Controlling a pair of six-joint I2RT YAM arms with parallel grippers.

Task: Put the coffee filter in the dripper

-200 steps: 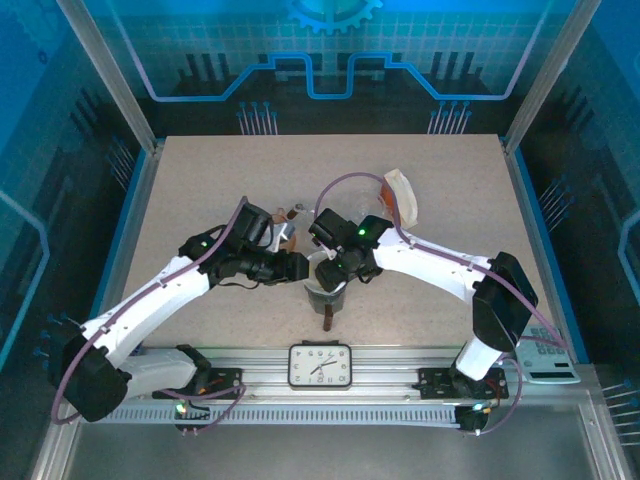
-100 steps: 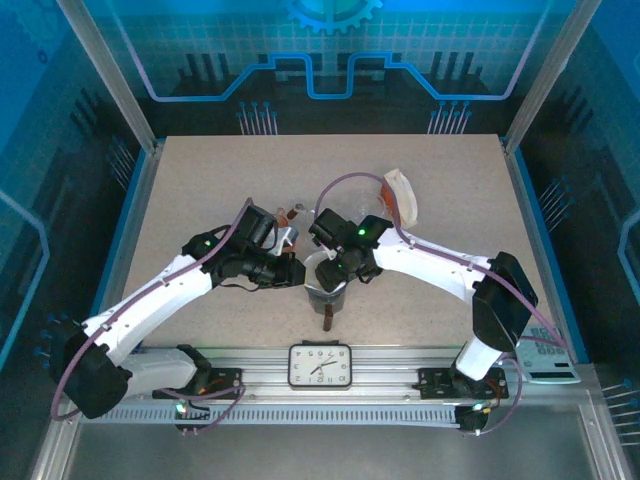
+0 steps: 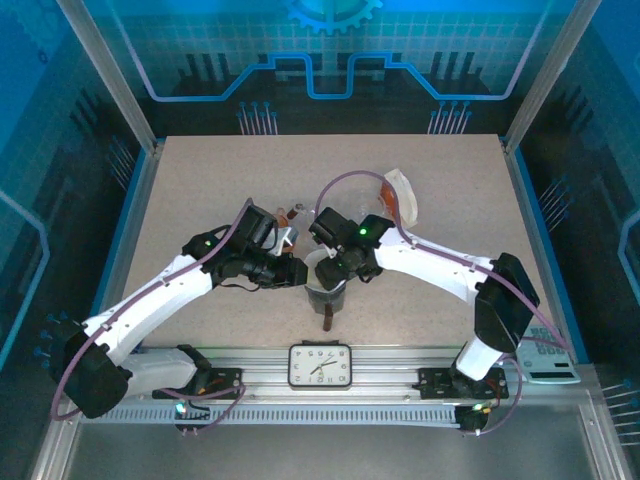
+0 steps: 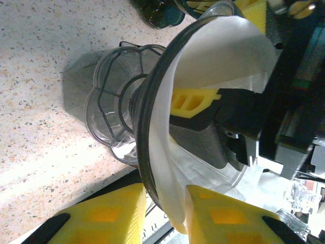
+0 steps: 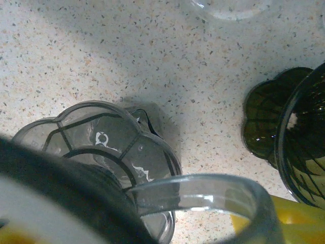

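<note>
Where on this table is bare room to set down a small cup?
Bare tabletop lies far left, between the left arm and the table's left edge, and far right, between the white object and the right edge. A patch sits between the right arm and the front rail. The centre is crowded: left gripper and right gripper meet at the clear dripper.

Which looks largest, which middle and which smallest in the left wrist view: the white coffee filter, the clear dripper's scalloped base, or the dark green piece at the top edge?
1. coffee filter, though it lies nearest the camera, which flatters it.
2. scalloped base.
3. dark green piece, partly cut off by the frame edge.
</note>
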